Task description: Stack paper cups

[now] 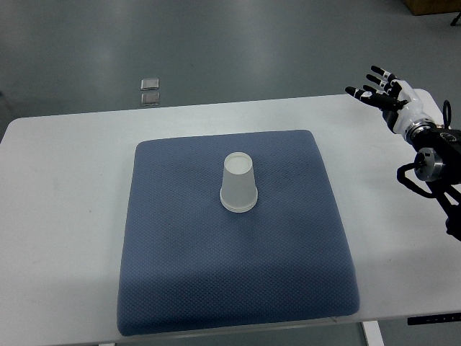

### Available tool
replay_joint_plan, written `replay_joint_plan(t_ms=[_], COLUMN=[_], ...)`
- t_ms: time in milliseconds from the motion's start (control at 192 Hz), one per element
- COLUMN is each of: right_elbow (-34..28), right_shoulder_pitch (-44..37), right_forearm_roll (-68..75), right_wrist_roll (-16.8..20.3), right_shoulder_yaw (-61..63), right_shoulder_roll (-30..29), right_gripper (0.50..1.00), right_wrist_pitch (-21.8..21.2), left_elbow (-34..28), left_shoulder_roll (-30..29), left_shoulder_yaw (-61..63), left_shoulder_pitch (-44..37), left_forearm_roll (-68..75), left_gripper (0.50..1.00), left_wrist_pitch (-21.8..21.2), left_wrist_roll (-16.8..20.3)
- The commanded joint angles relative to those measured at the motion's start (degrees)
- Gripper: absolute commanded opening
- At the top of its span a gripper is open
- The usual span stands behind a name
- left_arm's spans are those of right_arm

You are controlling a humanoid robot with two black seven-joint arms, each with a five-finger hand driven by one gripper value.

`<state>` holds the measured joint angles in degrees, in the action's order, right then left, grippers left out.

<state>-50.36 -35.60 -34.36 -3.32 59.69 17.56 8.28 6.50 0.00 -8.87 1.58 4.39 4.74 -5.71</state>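
Note:
A white paper cup point(238, 183) stands upside down near the middle of the blue mat point(180, 274). It looks like a single stack; I cannot tell how many cups are nested in it. My right hand point(377, 90) hovers at the far right, above the table's back right corner, well away from the cup. Its fingers are spread and hold nothing. My left arm is out of view.
The mat lies on a white table point(65, 216). Two small clear square objects point(150, 91) lie on the grey floor beyond the table's back edge. A brown box corner point(432, 6) shows at the top right.

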Motion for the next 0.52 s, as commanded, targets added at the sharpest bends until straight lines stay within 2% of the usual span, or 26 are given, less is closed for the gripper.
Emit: replay_joint_plan(t_ms=[0,271,511], right_elbow=[-0.3,-0.8,-0.8], right_shoulder_pitch=[0.4,0.6,1.5], right_forearm_roll=[0.4,0.5,0.4], right_wrist_roll=[-0.4,-0.4,-0.4], right_shoulder_yaw=[0.3,-0.1,-1.2], right_shoulder_roll=[-1.7,-5.1,-6.0], right_gripper=[0.907,0.915,0.917], right_wrist_pitch=[0.2,-0.5,-7.7], left_elbow=[0.0,0.0,0.0], left_shoulder_roll=[0.0,0.0,0.0], left_shoulder_yaw=[0.0,0.0,0.0], left_shoulder_pitch=[0.0,0.0,0.0], left_forearm_roll=[0.0,0.0,0.0], left_gripper=[1.000,1.000,1.000], left_wrist_pitch=[0.0,0.0,0.0], left_wrist_roll=[0.0,0.0,0.0])
